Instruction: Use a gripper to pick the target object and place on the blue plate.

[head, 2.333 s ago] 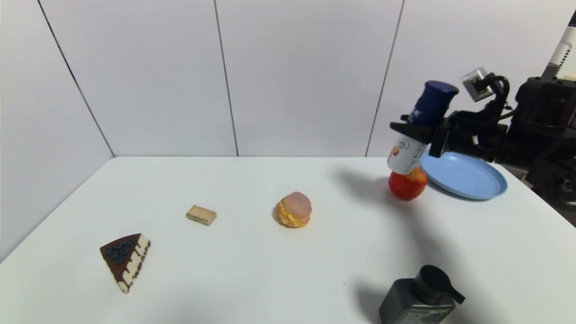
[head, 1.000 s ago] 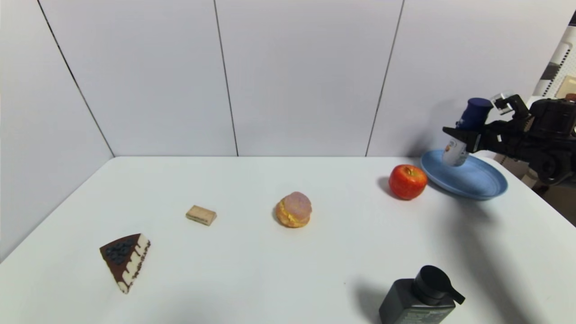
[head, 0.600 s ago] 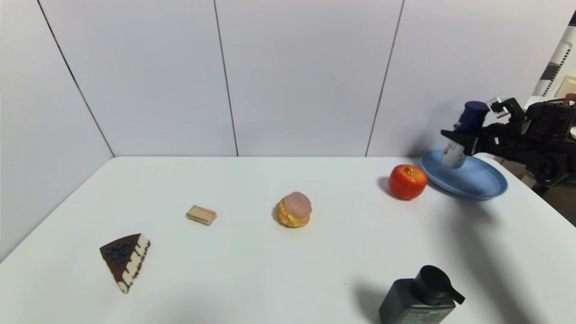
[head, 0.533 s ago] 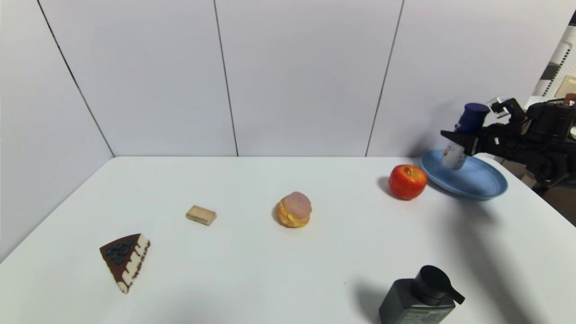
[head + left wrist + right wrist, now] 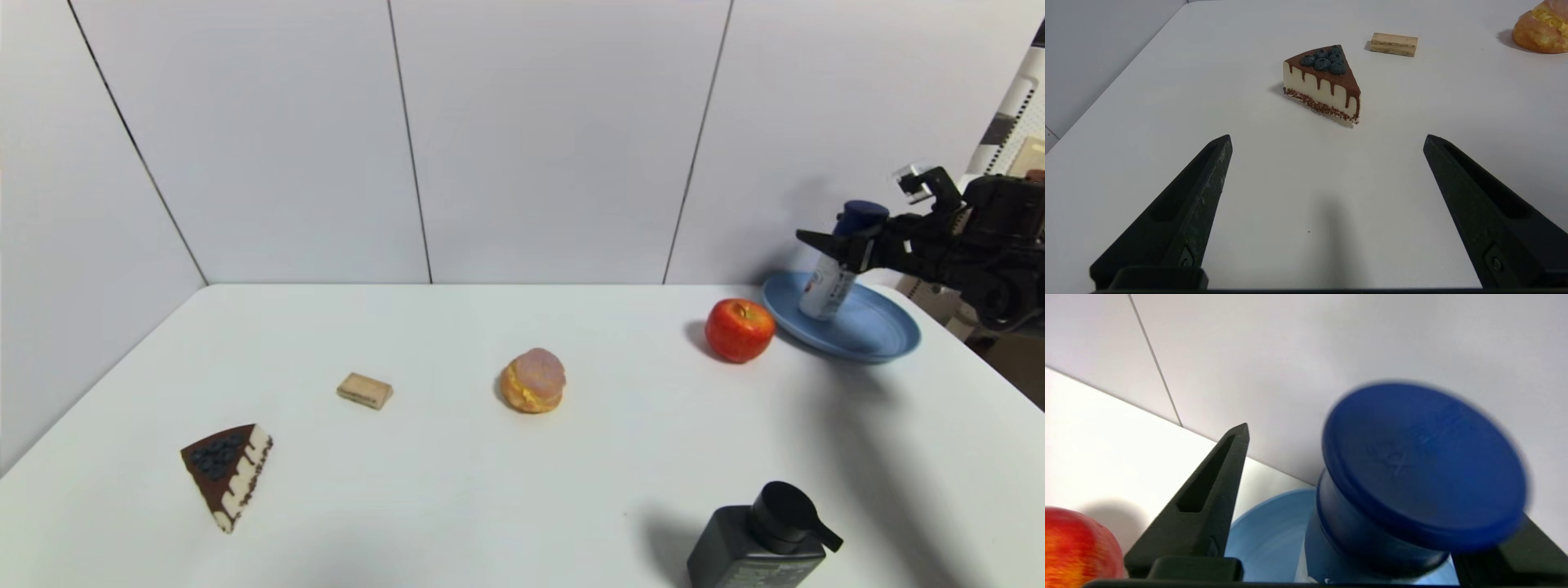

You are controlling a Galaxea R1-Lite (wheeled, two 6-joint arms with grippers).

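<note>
Jaws spread apart, the right gripper flanks the target object, which stands slightly tilted on the blue plate beside a red apple. Off to the left, the left gripper hangs open above the white table.

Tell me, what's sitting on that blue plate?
A navy-capped bottle stands on the blue plate, between the right tool's opened fingers. The plate's far side behind it is hidden.

Navy-capped bottle, white below with an orange-looking label, on the light-blue plate. Red apple. Brown-and-cream cake slice, dark berries on top. Tan wafer. Black pump bottle.
</note>
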